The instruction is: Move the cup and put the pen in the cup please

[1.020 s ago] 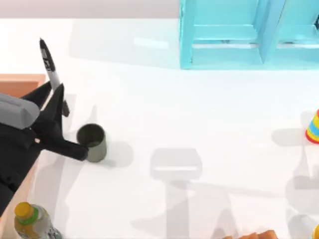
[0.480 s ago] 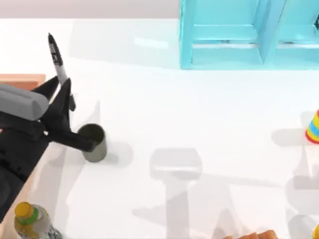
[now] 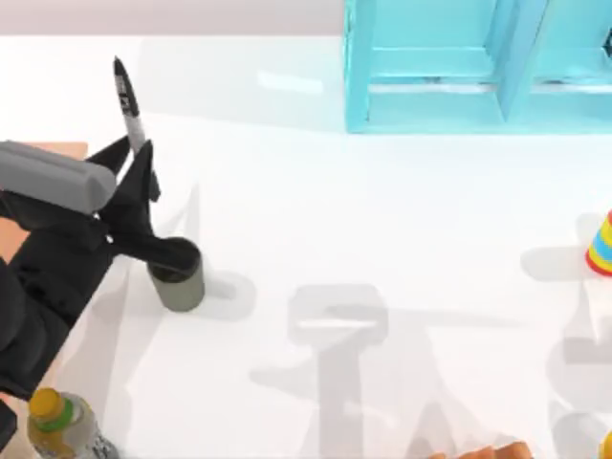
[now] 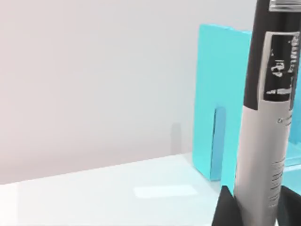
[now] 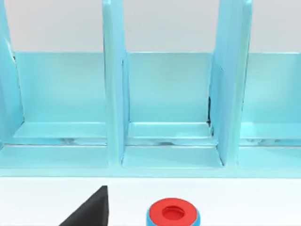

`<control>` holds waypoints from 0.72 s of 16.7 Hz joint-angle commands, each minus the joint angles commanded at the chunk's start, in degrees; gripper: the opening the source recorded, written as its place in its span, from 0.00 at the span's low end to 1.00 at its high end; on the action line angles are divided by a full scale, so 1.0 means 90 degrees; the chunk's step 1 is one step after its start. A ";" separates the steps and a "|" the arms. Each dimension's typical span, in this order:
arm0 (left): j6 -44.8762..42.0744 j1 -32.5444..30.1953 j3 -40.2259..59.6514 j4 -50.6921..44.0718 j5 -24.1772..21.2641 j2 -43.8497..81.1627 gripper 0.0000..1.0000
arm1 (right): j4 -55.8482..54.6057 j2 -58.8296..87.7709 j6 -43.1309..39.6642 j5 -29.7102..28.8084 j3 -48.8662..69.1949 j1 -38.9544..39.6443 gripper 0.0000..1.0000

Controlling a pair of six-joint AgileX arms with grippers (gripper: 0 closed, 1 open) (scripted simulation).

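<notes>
Left hand grips the pen upright, just above the cup; lowering it in remains

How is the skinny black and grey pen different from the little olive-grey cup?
The slim black and whitish-grey marker pen is long, thin and printed; the small olive-grey cylindrical cup is short, wide and plain. The pen is held up in the left tool; the cup stands on the white table.
</notes>
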State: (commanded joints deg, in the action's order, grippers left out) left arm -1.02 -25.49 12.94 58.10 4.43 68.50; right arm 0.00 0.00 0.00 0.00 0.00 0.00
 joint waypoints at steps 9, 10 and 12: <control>0.0000 0.0000 0.0000 0.0000 0.0000 0.0000 0.45 | 0.0000 0.0000 0.0000 0.0000 0.0000 0.0000 1.00; 0.0000 0.0000 0.0000 0.0000 0.0000 0.0000 0.53 | 0.0000 0.0000 0.0000 0.0000 0.0000 0.0000 1.00; 0.0000 0.0000 0.0000 0.0000 0.0000 0.0000 0.68 | 0.0000 0.0000 0.0000 0.0000 0.0000 0.0000 1.00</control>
State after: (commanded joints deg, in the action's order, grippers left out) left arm -1.02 -25.49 12.94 58.10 4.43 68.50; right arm 0.00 0.00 0.00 0.00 0.00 0.00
